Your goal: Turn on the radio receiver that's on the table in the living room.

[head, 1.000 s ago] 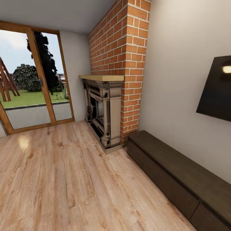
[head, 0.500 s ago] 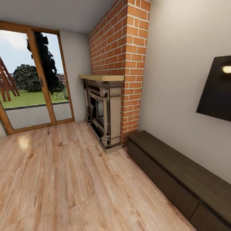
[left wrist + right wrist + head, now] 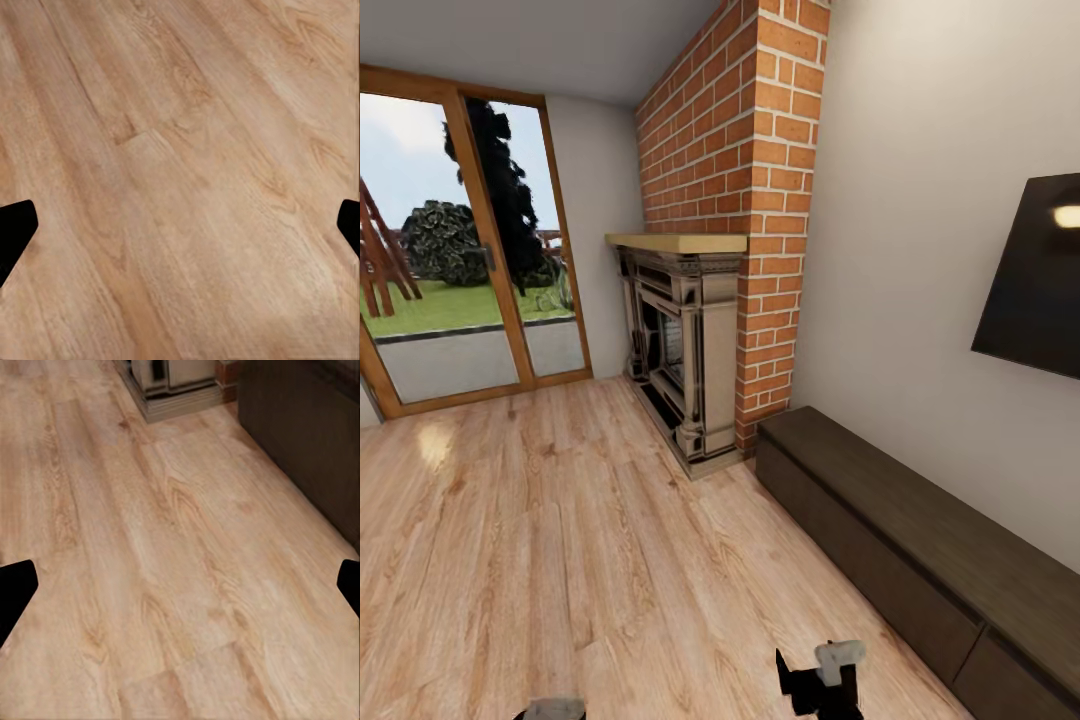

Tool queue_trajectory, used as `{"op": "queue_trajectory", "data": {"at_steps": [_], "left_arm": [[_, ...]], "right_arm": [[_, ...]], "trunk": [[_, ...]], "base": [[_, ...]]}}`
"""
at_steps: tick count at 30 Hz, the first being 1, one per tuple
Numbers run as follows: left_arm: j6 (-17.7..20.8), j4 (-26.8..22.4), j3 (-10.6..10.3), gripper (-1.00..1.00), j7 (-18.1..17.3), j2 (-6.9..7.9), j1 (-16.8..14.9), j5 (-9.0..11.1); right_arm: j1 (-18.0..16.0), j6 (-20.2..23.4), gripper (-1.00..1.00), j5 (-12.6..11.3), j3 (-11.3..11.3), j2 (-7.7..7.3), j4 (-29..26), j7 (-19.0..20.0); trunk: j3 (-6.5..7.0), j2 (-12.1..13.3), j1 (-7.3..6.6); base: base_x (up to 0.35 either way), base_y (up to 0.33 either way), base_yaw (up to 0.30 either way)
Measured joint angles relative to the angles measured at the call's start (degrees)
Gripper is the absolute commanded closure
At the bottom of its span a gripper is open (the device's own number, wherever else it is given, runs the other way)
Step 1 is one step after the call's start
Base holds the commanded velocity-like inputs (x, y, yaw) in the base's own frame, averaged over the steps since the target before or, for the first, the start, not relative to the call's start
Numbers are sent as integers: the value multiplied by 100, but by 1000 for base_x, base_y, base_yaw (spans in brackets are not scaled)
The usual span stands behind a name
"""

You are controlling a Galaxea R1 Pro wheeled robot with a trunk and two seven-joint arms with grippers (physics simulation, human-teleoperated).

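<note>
- The robot is standing in the living room, and the head view is looking over the light plank floor [image 3: 540, 540] toward the brick fireplace [image 3: 690, 340] and the glass doors [image 3: 460, 260] at the far left.
- The radio receiver and its table are not appearing in these pictures, so I cannot say where they are standing from here; I judge they are lying somewhere outside this direction of looking.
- By my judgement the task is only at its beginning: the radio is not found, not approached and not switched, so searching, driving, reaching and pressing are all remaining.
- The right pincer [image 3: 830, 675] is showing at the near edge of the head view, dark with a pale part on top; in the right wrist view the two dark fingertips [image 3: 15, 589] are sitting far apart at opposite edges, so it is standing wide and carrying nothing.
- A small pale piece of the left arm [image 3: 555, 708] is peeking at the near left edge; in the left wrist view the fingertips [image 3: 15, 225] are also spread wide over bare floor, holding nothing.
- The dark wooden bench [image 3: 920, 560] is running along the right wall under a black screen [image 3: 1035, 275]; its long front edge is close to the right arm, so turning toward the right is asking for care.
- The floor toward the left and the middle is giving much free room, and I think it is the safer side for turning the base.
</note>
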Motion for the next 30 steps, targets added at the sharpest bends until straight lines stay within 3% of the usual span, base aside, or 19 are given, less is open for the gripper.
{"op": "queue_trajectory", "data": {"at_steps": [4, 5, 7, 10, 11, 16, 22, 26, 28, 30], "left_arm": [[559, -711, 8, -100, -3, -50, -27, 9], [847, -911, 9, -100, -11, -61, -32, 10], [1147, -1167, 10, -100, -17, -73, -36, 10], [1358, -1558, 11, -100, -13, -85, -40, 8], [1476, -1830, 10, -100, -5, -91, -41, 13], [1527, -1914, 11, -100, -1, -93, -43, 13], [1491, -1889, 33, -100, 0, -53, -47, -5], [1460, -2061, 345, -100, -10, 55, -47, -10], [1448, -2184, 740, -100, -43, 102, -47, 0], [1440, -2223, 937, -100, -61, 114, -46, 12]], "right_arm": [[2, 263, -100, -15, 130, -10, -1003, 31], [1, 341, -100, -18, 192, -14, -1295, 65], [1, 427, -100, -19, 260, -20, -1567, 131], [0, 598, -100, 2, 296, -8, -1728, 150], [-101, 1108, -100, 67, 310, 21, -1802, -48], [-449, 1764, -100, 100, 321, 69, -1675, -524], [-554, 1763, -100, 103, 337, 44, -1541, -670], [-567, 1460, -100, 90, 331, 25, -1518, -703], [-569, 1400, -100, 87, 333, 20, -1515, -712], [-569, 1387, -100, 85, 331, 19, -1514, -717]], "trunk": [[-1, 0, 0], [-1, 0, 0], [-1, 0, 0], [-1, 0, 0], [0, 0, 0], [-1, 0, 0], [-1, 0, 0], [-1, 0, 0], [-1, 0, 0], [-1, 0, 0]], "base": [[0, 0, 0], [0, 0, 0], [0, 0, 0], [0, 0, 0], [0, 0, 0], [0, 0, 0], [0, 0, 0], [0, 0, 0], [0, 0, 0], [0, 0, 0]]}}
